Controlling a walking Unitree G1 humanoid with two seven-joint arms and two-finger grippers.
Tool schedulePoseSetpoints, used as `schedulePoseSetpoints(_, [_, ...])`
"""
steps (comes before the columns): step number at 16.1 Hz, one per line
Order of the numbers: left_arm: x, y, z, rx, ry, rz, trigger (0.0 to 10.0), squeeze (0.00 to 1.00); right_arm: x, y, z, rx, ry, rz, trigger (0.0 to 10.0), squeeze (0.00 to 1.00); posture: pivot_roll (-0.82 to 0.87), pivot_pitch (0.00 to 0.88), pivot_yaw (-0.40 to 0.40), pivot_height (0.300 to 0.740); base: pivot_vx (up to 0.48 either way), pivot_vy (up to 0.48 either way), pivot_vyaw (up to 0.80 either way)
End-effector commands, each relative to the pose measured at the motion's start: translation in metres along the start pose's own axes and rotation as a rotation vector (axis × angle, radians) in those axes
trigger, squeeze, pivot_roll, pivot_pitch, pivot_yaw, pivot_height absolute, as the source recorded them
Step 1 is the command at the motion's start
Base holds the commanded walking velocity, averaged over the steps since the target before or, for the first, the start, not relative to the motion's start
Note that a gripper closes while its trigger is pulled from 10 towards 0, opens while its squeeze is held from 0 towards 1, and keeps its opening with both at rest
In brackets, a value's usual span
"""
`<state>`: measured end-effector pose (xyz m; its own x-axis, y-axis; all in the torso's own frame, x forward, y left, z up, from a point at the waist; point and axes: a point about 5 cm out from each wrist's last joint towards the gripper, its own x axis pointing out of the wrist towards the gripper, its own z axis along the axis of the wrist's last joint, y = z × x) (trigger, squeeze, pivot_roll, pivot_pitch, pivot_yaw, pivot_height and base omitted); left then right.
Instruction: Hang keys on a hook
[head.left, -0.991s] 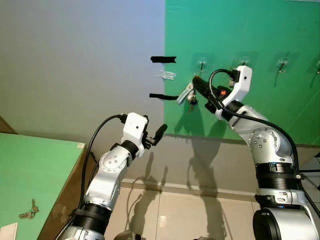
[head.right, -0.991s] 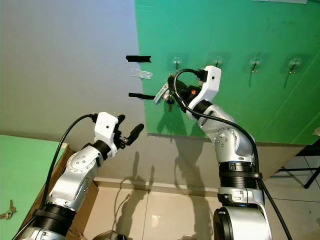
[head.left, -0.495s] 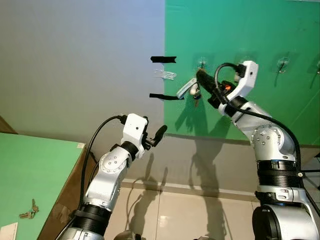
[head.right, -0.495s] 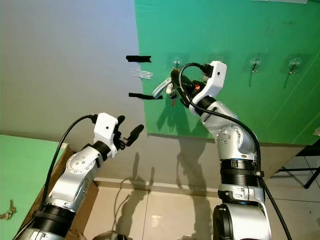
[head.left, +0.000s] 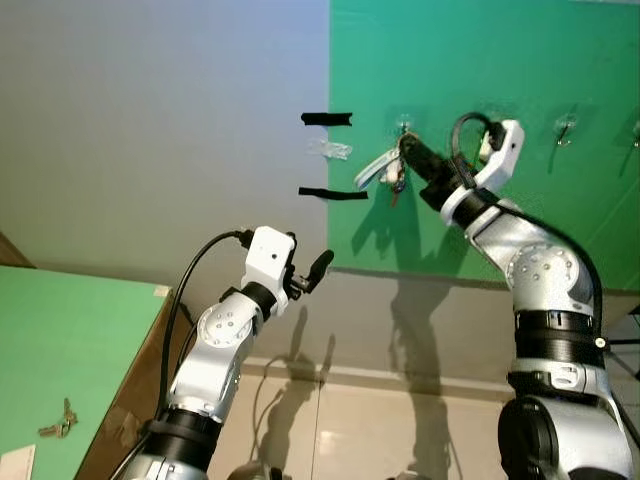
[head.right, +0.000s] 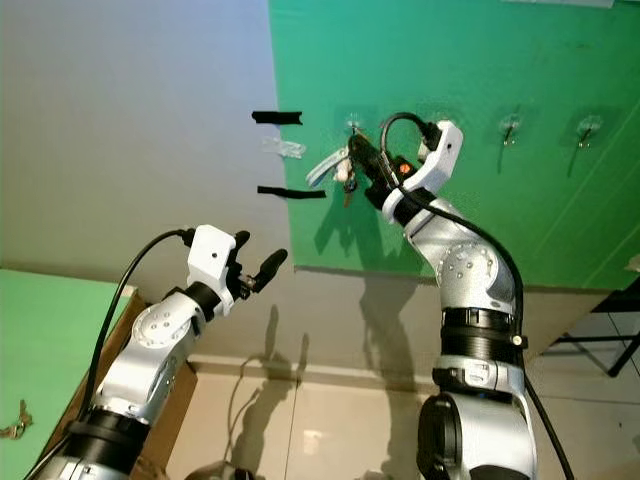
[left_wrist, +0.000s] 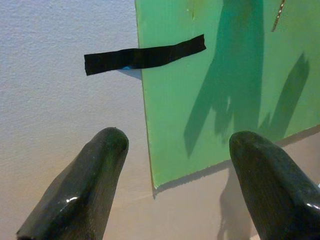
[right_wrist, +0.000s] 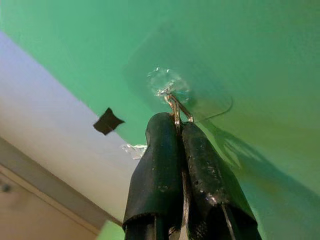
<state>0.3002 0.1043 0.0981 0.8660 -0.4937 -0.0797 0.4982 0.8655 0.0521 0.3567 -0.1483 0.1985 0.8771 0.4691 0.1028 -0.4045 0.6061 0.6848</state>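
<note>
Keys at the hook: slip the ring on

Eye views: your right gripper (head.left: 408, 149) squeezes the keys (head.left: 388, 173) right at the leftmost hook (head.left: 404, 126) on the green board (head.left: 480, 60). Your left gripper (head.left: 318, 266) waits low. Spare keys (head.left: 58, 421) lie on the table (head.left: 60, 340).

Left wrist view: fingers (left_wrist: 85, 185) spread wide, holding nothing; black tape (left_wrist: 144, 53) ahead.

Right wrist view: fingers (right_wrist: 160, 165) pinch the ring (right_wrist: 175, 107). Nudge it over the tip, then let go.

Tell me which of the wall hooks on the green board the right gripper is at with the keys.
The leftmost hook, nearest the board's taped edge. The right gripper, jaws shut on the keys, is right at it; the hooks farther right hang bare.
</note>
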Motion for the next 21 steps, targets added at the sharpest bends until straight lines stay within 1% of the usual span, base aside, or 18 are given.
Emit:
schedulePoseSetpoints(1, [0.001, -0.001, 0.003, 0.018, -0.004, -0.008, 10.0, 0.00, 0.002, 0.000, 0.002, 0.078, -0.004, -0.002, 0.0, 0.00, -0.10, 0.000, 0.023, 0.736, 0.000, 0.000, 0.00])
schedulePoseSetpoints(2, [0.001, -0.001, 0.004, 0.017, -0.003, -0.010, 10.0, 0.00, 0.002, -0.004, 0.001, 0.121, -0.005, -0.015, 0.0, 0.00, -0.10, 0.000, 0.024, 0.736, 0.000, 0.000, 0.00])
schedulePoseSetpoints(4, [0.001, -0.001, 0.003, 0.011, -0.001, -0.010, 10.0, 0.00, 0.002, -0.008, -0.002, 0.140, 0.009, -0.037, 0.0, 0.00, -0.10, 0.000, 0.024, 0.736, 0.000, 0.000, 0.00])
schedulePoseSetpoints(6, [0.000, -0.001, 0.003, 0.004, 0.002, -0.007, 10.0, 0.00, 0.003, -0.008, -0.007, 0.164, 0.031, -0.040, 0.0, 0.00, -0.10, 0.000, 0.022, 0.736, 0.000, 0.000, 0.00])
schedulePoseSetpoints(9, [0.001, -0.001, 0.002, -0.003, 0.003, -0.004, 10.0, 0.00, 0.003, -0.008, -0.008, 0.166, 0.043, -0.047, 0.0, 0.00, -0.10, 0.000, 0.019, 0.736, 0.000, 0.000, 0.00])
schedulePoseSetpoints(11, [0.000, -0.002, 0.002, -0.005, 0.004, -0.004, 10.0, 0.00, 0.003, -0.013, -0.011, 0.126, 0.069, -0.091, 0.0, 0.00, -0.10, 0.000, 0.018, 0.736, 0.000, 0.000, 0.00])
schedulePoseSetpoints(12, [0.000, -0.002, 0.002, -0.006, 0.006, -0.005, 10.0, 0.00, 0.001, -0.018, -0.015, 0.063, 0.100, -0.131, 10.0, 1.00, -0.10, 0.000, 0.018, 0.736, 0.000, 0.000, 0.00])
schedulePoseSetpoints(16, [0.000, -0.003, 0.002, -0.007, 0.008, -0.005, 10.0, 0.00, 0.001, -0.019, -0.018, 0.039, 0.108, -0.131, 10.0, 1.00, -0.10, 0.000, 0.018, 0.736, 0.000, 0.000, 0.00])
schedulePoseSetpoints(18, [0.001, -0.003, 0.001, -0.007, 0.009, -0.006, 10.0, 0.00, 0.000, -0.021, -0.016, -0.026, 0.102, -0.161, 10.0, 1.00, -0.10, 0.000, 0.017, 0.736, 0.000, 0.000, 0.00])
schedulePoseSetpoints(19, [0.000, -0.003, 0.001, -0.006, 0.009, -0.008, 10.0, 0.00, -0.001, -0.022, -0.016, -0.092, 0.102, -0.170, 10.0, 1.00, -0.10, 0.000, 0.016, 0.736, 0.000, 0.000, 0.00])
schedulePoseSetpoints(21, [0.000, -0.003, 0.001, -0.006, 0.010, -0.008, 10.0, 0.00, -0.001, -0.021, -0.016, -0.107, 0.101, -0.168, 10.0, 1.00, -0.10, 0.000, 0.016, 0.736, 0.000, 0.000, 0.00])
